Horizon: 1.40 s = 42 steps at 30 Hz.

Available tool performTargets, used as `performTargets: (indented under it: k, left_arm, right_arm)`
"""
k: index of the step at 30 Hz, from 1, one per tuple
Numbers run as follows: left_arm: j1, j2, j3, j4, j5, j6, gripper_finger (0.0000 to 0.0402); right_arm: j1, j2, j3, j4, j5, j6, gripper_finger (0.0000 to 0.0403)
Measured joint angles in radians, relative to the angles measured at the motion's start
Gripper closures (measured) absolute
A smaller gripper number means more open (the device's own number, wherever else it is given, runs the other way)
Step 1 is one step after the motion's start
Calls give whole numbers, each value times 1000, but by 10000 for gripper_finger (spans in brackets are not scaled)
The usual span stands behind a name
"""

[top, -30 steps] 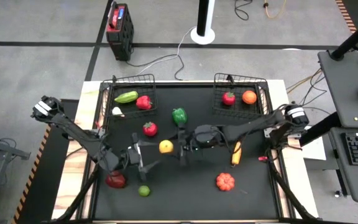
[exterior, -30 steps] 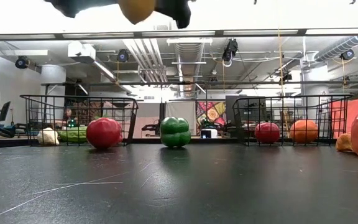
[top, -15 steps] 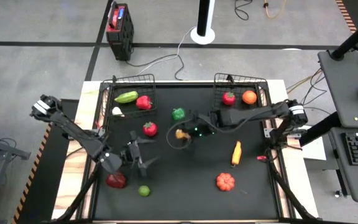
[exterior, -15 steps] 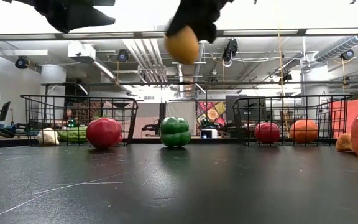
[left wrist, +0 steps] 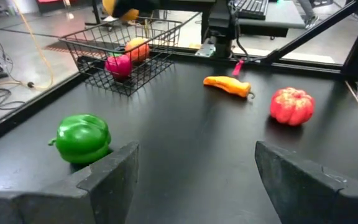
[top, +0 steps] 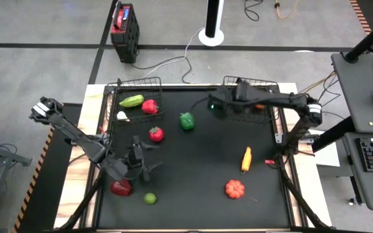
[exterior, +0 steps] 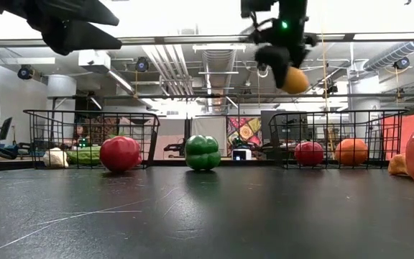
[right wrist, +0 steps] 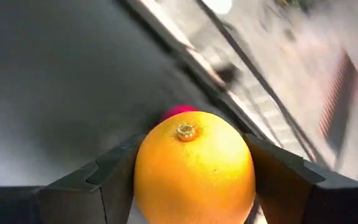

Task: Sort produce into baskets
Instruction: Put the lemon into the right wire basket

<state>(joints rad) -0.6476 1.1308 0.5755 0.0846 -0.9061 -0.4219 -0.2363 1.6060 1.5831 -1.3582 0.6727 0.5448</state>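
My right gripper [top: 217,104] is shut on a round yellow fruit [right wrist: 194,168], high in the air by the left rim of the right basket [top: 272,87]. In the low view the fruit [exterior: 294,79] hangs above that basket [exterior: 336,115], which holds a red piece [exterior: 308,152] and an orange one [exterior: 351,152]. The left basket [top: 136,83] holds a green pod [top: 131,101], a red piece [top: 149,106] and a white one. My left gripper [top: 141,165] hovers open over the table's near left, with nothing between its fingers [left wrist: 114,171]. My right gripper pinches the yellow fruit between its two fingers, one on each side [right wrist: 143,171]. The fruit's stem dimple [right wrist: 186,131] faces the wrist camera. The fingers slant downward, and the fruit hangs below them, lifted well clear of table and basket.
Loose on the black table: a green bell pepper [top: 186,120], a red piece [top: 155,134], a dark red fruit [top: 120,188], a lime [top: 149,198], an orange carrot-like piece [top: 245,158] and a red-orange ribbed piece [top: 234,189]. A white piece [top: 122,116] lies in the left basket.
My right gripper has carried the yellow fruit from over the table's middle toward the far right, up to the right basket, tipping downward as it went; the fruit stays gripped and clear. My left gripper has rolled a little in place and stays open.
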Motion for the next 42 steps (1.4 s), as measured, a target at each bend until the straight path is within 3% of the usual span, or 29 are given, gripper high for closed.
performTargets:
  k: [5,14,23,31,42]
  left_arm:
    - [0,-10,0,-7,1,-3,104]
    - [0,-11,0,-52,1,-33,104]
    - [0,-11,0,-51,1,-35,104]
    - [1,-11,0,-51,1,-37,104]
    - [10,-7,0,-47,-2,-37,104]
  right_arm:
    - [-161,-1,-25,-41,-37,65,145]
    - [-354,-37,-144,58,-96,-27,147]
    - [-453,-122,-372,375,-291,-71,152]
    - [-538,-125,-495,446,-295,-46,149]
    - [-542,-125,-552,537,-298,-67,121]
